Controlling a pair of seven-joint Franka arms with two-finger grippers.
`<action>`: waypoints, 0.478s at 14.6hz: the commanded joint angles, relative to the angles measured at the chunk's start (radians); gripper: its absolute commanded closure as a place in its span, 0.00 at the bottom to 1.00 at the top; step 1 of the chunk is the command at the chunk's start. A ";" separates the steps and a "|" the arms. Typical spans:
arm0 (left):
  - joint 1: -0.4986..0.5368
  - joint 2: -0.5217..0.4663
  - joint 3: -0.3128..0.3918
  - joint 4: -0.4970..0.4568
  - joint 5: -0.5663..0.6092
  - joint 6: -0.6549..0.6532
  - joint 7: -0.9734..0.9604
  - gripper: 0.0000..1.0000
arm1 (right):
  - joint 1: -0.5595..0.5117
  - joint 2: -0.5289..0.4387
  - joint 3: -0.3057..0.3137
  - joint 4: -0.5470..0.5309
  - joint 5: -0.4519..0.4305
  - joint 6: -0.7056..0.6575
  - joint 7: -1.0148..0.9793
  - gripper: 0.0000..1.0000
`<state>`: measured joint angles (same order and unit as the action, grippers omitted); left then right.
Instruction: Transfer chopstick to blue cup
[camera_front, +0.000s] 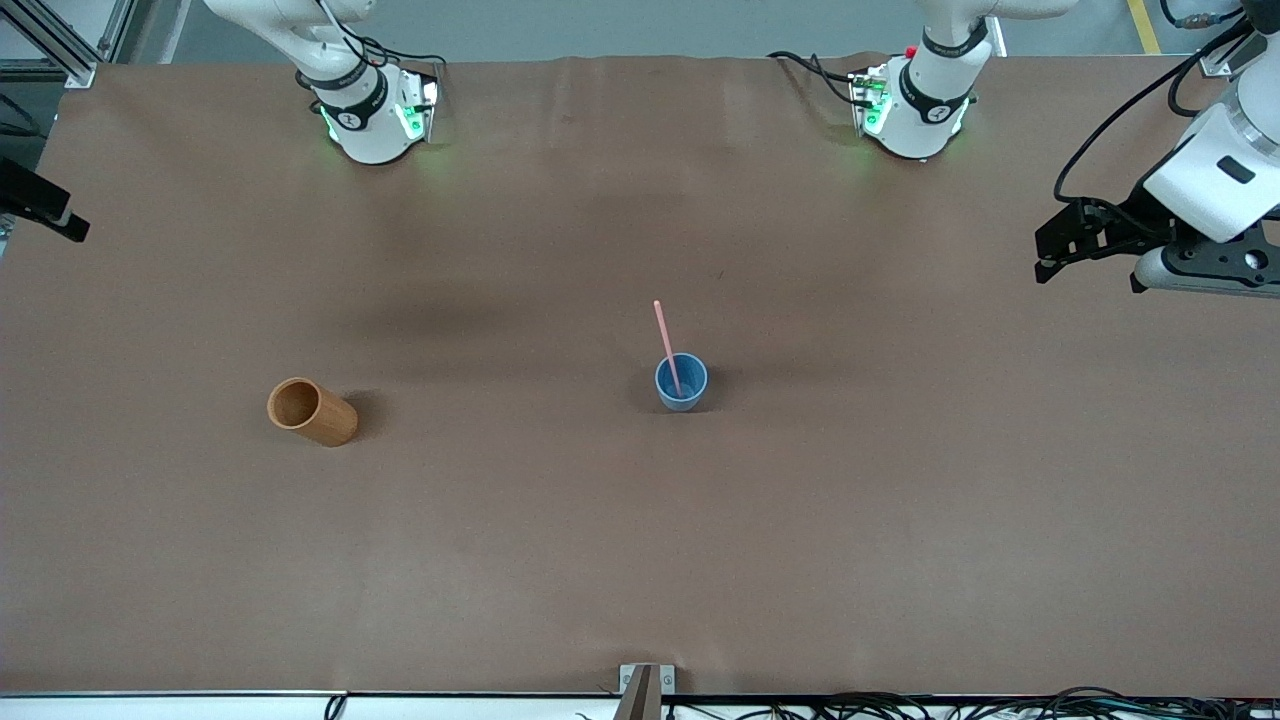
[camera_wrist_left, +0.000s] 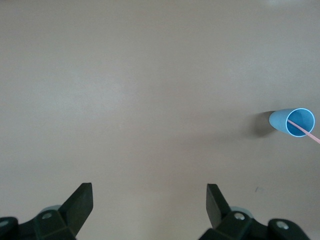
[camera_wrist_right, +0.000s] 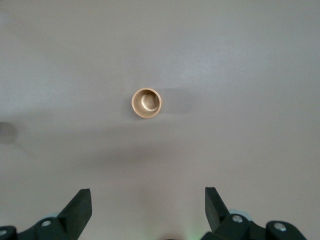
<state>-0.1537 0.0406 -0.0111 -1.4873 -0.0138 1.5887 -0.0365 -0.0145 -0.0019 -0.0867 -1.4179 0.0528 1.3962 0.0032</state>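
A: Item one, task status?
B: The chopstick (camera_front: 666, 345) is recorded as standing in the blue cup (camera_front: 681, 382), lower end inside, upper end leaning out over the rim. The transfer is judged complete; nothing further appears to be left but parking the arms.

A: Item two, left gripper?
B: The left gripper (camera_wrist_left: 149, 202) is held up in the air over bare table (camera_front: 640, 560) at the left arm's end, fingers spread wide, nothing between them. In the left wrist view the blue cup (camera_wrist_left: 292, 122) with the chopstick (camera_wrist_left: 303, 130) is seen well apart from the fingertips (camera_wrist_left: 84, 192), off to one side of the gap. The arm is judged to be waiting.

A: Item three, right gripper?
B: The right gripper (camera_wrist_right: 148, 201) is likewise entered as wide open and empty. Its fingertips (camera_wrist_right: 82, 197) are pointed down at the table, with the wooden cup (camera_wrist_right: 146, 103) upright and empty below, well clear of both fingers. In the front view only a dark edge of this gripper (camera_front: 40, 208) is shown at the right arm's end.

A: Item four, wooden cup?
B: The wooden cup (camera_front: 311, 411) is listed as standing alone, well apart from the blue cup.
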 joint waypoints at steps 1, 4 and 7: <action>0.003 0.012 0.000 0.028 -0.020 -0.021 0.014 0.00 | 0.008 -0.019 0.001 -0.050 0.007 0.009 -0.011 0.00; 0.003 0.012 0.000 0.028 -0.020 -0.021 0.012 0.00 | 0.010 -0.053 0.001 -0.102 -0.001 0.040 -0.011 0.00; 0.003 0.012 0.000 0.028 -0.020 -0.021 0.014 0.00 | 0.005 -0.053 -0.001 -0.105 -0.004 0.055 -0.017 0.00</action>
<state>-0.1537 0.0406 -0.0111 -1.4873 -0.0138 1.5887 -0.0365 -0.0062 -0.0154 -0.0855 -1.4756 0.0522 1.4277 0.0009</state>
